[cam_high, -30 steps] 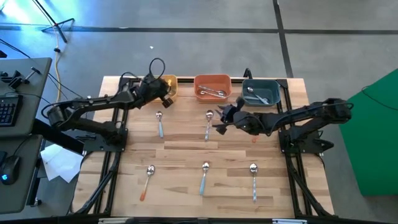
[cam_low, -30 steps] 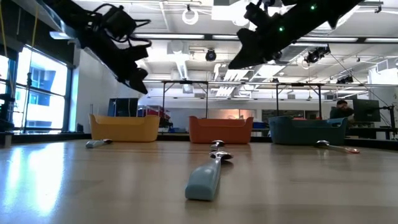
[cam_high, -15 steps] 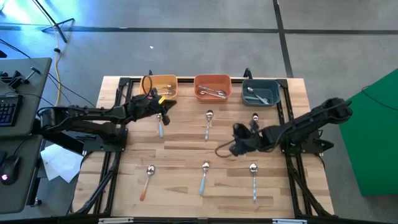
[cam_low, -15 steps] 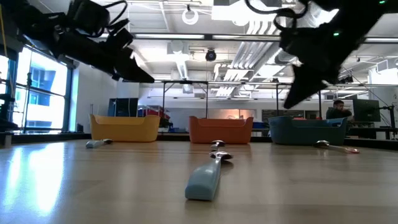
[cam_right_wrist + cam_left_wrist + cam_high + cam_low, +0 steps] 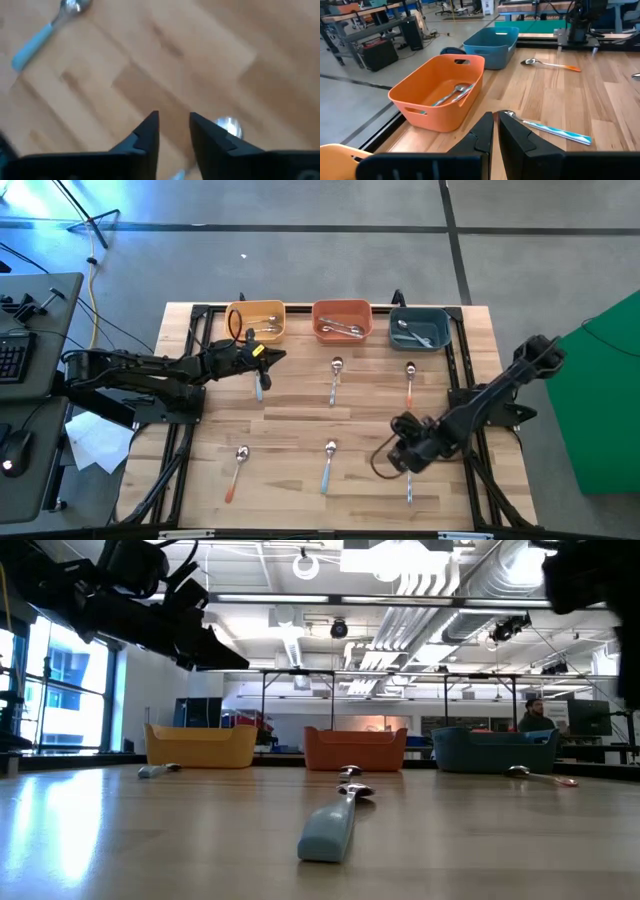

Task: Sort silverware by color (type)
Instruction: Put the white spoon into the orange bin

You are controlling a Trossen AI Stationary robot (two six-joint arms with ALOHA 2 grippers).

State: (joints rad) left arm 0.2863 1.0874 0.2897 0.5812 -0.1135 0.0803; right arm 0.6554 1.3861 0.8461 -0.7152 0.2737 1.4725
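Now right gripper [image 5: 400, 457] (nearer front) shifted.

Three plastic bins sit in a row along the far edge of the wooden worktop [image 5: 300, 405]: a yellow bin [image 5: 258, 321], an orange bin [image 5: 342, 319] and a dark teal bin [image 5: 420, 327]. Beside the worktop are white papers [image 5: 97, 438] on the grey floor [image 5: 330, 260] and a big green thing [image 5: 610, 400].
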